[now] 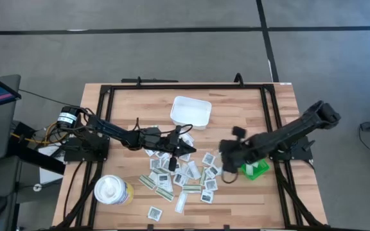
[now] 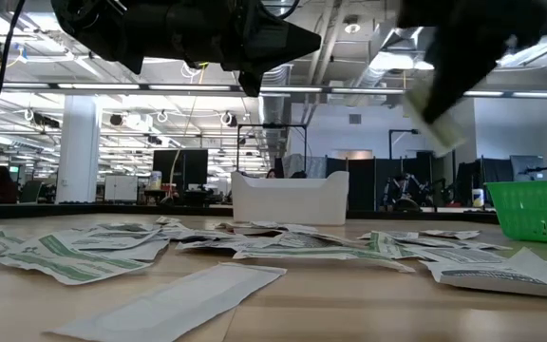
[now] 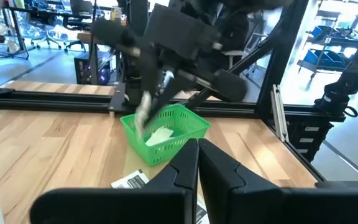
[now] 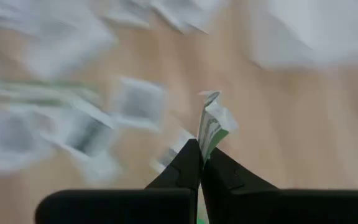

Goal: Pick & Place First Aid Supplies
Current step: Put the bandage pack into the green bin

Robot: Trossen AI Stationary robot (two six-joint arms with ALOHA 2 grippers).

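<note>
Blur hides much: right gripper [image 4: 200, 163] pinches a crumpled packet [image 4: 212, 124] (print unreadable); left gripper [image 3: 197, 163] pressed together.

white-and-green packets [image 1: 182, 178]; green bin [image 1: 255, 171]; white tray [image 1: 191, 111]

Two matte-black jointed arms [image 1: 117, 133] — tapered fingers [image 3: 188, 168], seemingly a yellow-banded base unit [image 1: 67, 117].

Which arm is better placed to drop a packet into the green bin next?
Right. The right gripper is shut on a strip packet near the green bin; the left gripper hangs over the pile.
</note>
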